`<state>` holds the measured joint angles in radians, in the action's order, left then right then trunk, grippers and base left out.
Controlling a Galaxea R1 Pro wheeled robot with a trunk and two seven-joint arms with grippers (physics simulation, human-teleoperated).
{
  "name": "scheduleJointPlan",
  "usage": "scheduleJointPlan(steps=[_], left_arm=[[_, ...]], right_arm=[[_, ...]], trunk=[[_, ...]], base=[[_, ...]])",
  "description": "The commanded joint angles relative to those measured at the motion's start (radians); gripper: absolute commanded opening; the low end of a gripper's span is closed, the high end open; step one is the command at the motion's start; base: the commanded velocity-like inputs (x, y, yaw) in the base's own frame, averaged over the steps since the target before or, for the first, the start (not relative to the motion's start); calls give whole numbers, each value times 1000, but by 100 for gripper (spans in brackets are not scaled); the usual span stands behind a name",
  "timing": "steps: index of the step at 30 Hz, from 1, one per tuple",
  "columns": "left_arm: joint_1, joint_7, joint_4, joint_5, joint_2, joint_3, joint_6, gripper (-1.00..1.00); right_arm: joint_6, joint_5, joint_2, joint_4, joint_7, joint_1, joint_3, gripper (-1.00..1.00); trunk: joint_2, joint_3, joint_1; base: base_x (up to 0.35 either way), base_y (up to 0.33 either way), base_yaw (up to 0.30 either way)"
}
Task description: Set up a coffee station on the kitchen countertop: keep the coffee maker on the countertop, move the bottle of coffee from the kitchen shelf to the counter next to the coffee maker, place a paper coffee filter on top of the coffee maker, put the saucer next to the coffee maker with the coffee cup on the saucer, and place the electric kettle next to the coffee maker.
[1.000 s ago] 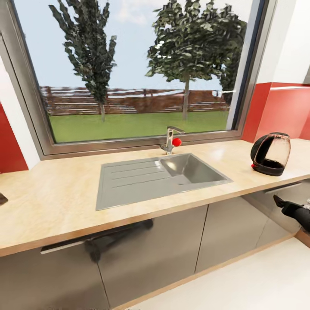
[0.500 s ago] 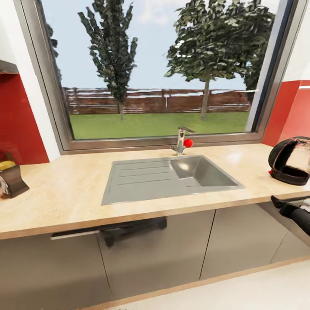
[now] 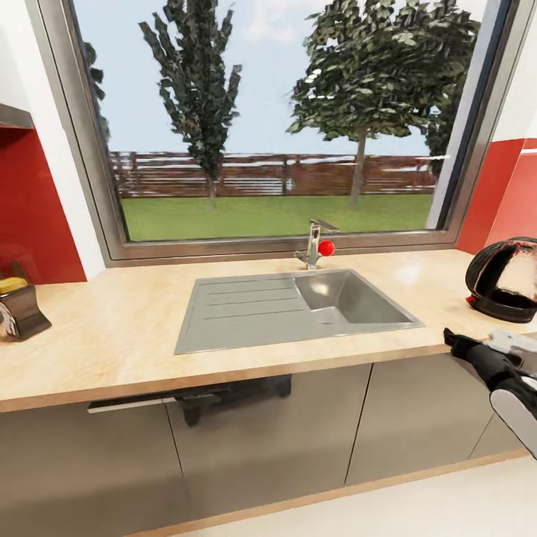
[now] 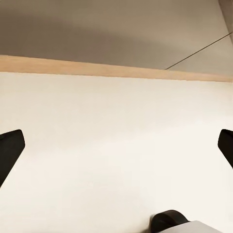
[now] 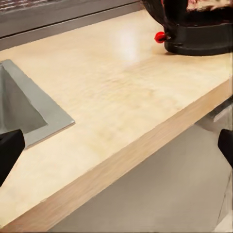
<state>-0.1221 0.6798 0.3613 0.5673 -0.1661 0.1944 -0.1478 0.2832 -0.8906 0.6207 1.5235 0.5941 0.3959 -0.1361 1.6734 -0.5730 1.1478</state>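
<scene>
With its jaws spread empty, the right gripper [image 3: 453, 339] moving above the kitchen countertop [image 3: 112, 335] edge could knock the electric kettle [image 3: 509, 280] sideways.

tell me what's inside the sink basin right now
The sink basin looks bare: plain steel floor and walls, nothing lying in it. The faucet with its red knob stands behind it on the kitchen countertop. The basin's near inner wall is hidden by its rim.

The right arm [image 3: 514, 399] has a glossy white rounded shell, then a matte black wrist section. Both pincers have plain black, blunt, rounded fingers [image 5: 9, 150], without markings.
</scene>
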Motion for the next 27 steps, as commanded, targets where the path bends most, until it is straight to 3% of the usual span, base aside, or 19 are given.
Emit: scheduleJointPlan(steps=[1, 4, 5, 6, 9, 12, 13, 18, 27], left_arm=[[-1, 0, -1, 6, -1, 8, -7, 100], [-1, 0, -1, 6, -1, 8, -7, 100], [-1, 0, -1, 6, -1, 8, -7, 100], [-1, 0, -1, 6, -1, 8, -7, 100], [-1, 0, -1, 6, -1, 8, -7, 100], [-1, 0, -1, 6, -1, 8, -7, 100], [-1, 0, -1, 6, 0, 9, -7, 100], [-1, 0, 0, 6, 0, 9, -7, 100], [-1, 1, -4, 6, 0, 10, -6, 100]], right_arm=[[4, -5, -2, 1, 140, 58, -86, 100], [5, -5, -21, 0, 247, 100, -152, 100], [7, 5, -68, -2, 335, 132, -196, 100], [8, 43, -103, -5, 369, 143, -211, 100], [8, 148, -163, -9, 396, 151, -221, 100], [8, 199, -204, -13, 408, 153, -224, 100], [9, 225, -227, -21, 471, 154, -226, 100], [8, 232, -235, -23, 517, 155, -226, 100], [8, 234, -250, -23, 527, 155, -226, 100]], trunk=[[1, -1, 0], [1, -1, 0], [1, -1, 0], [1, -1, 0], [1, -1, 0], [1, -1, 0], [1, -1, 0], [1, -1, 0], [1, -1, 0]], base=[[0, 0, 0], [2, 0, 0], [109, -47, 0], [180, -110, 0], [151, -100, 0], [60, -40, 0], [102, -139, 0], [135, -187, 0], [31, -97, 0]])
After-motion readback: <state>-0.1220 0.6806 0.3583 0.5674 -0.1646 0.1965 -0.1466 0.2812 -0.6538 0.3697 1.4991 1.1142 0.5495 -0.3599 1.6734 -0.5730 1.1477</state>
